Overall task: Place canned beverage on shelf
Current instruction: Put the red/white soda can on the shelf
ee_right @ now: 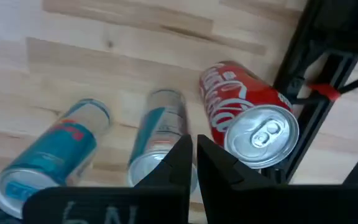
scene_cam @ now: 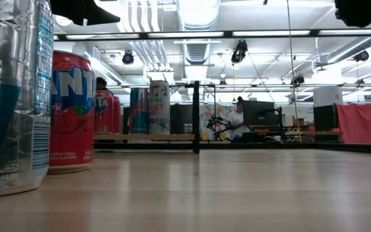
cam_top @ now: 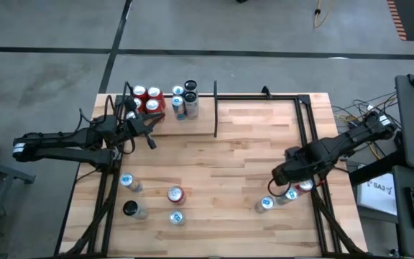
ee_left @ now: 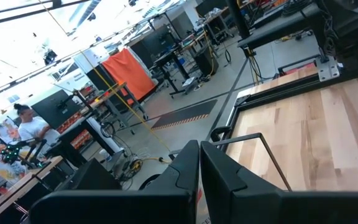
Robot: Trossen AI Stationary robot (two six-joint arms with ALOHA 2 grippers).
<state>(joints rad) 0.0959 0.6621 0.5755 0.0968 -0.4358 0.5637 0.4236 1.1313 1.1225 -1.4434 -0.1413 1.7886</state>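
Two arms are over the desk [cam_top: 228, 180], and I see both hands with their fingers pressed together, gripping nothing. The left hand [cam_top: 149, 133] hangs at the front edge of the shelf [cam_top: 169, 124], the narrow bay of black frame at the far left corner of the desk, just beside the red cans [cam_top: 146, 99] standing inside it. Next to those in the same bay stand two blue-and-silver cans [cam_top: 179, 104] and two dark-topped cans [cam_top: 190, 90]. In the left wrist view the closed fingers [ee_left: 197, 180] point past the frame's rail toward the room beyond, where a person [ee_left: 30, 127] sits at a workbench.

The right hand [cam_top: 277, 176] hovers near the right edge of the desk, above a cluster of three cans. Its wrist view shows a red can [ee_right: 247, 115] against the black frame, a slim silver can [ee_right: 160, 134] beside it, and a blue can [ee_right: 51, 155] a little apart from that.

Four more cans stand loose near the front left of the desk: a blue one [cam_top: 128, 181], a red one [cam_top: 175, 193], a black-topped one [cam_top: 131, 209] and another blue one [cam_top: 176, 217]. The low view puts the red soda can [scene_cam: 69, 113] close to the camera.
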